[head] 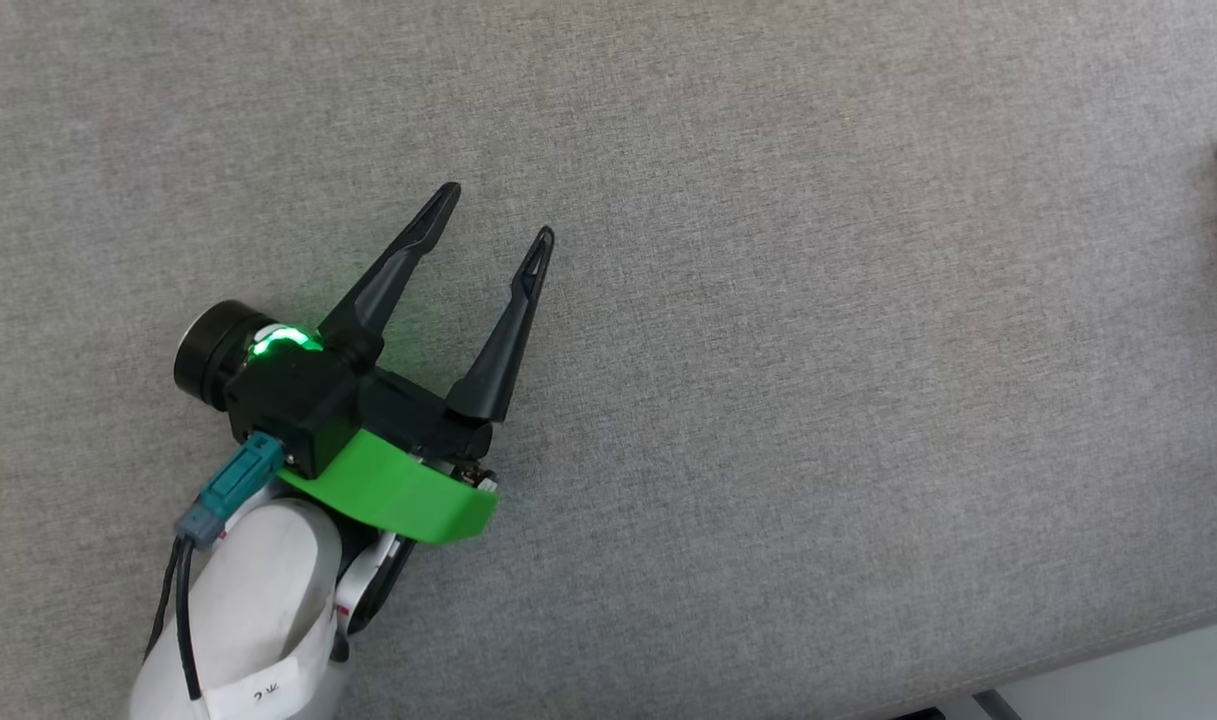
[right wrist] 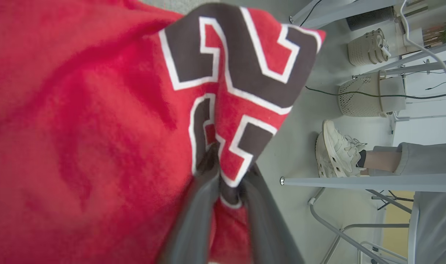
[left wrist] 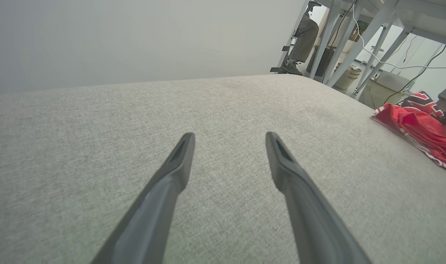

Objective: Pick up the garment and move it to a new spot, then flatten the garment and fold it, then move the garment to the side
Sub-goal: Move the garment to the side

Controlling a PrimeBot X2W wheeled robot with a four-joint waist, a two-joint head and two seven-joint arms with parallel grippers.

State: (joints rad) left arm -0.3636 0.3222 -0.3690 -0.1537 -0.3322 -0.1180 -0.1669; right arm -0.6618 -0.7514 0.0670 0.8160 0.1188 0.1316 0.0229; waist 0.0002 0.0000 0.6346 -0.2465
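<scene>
Two sorts of marking: the white tag (head: 265,690) on the pale left forearm (head: 253,590) bore small dark marks, too small to read; the black, white-outlined block lettering (right wrist: 237,62) on the red jersey-style garment (right wrist: 80,128) was creased and could not be made out as a character.
Surface: a grey woven fabric surface (head: 768,400) lay broad and flat under the left arm.
Room: in the left wrist view, a plain pale wall (left wrist: 135,36) stood behind the surface and white slanted table legs (left wrist: 358,36) to the right; in the right wrist view, a grey floor (right wrist: 303,128), two perforated baskets (right wrist: 365,95) and a person's pale shoe (right wrist: 336,150) showed beside the cloth.
Left gripper: the left gripper (head: 498,210) lay low over the bare surface, pointing up and to the right in the head view, fingers spread with nothing between them, a green collar (head: 398,490) at its wrist.
Right gripper: the right gripper (right wrist: 230,161) was pinched onto a lettered fold of the garment.
Garment's place: bunched at the surface's right edge (left wrist: 420,128), well apart from the left gripper.
</scene>
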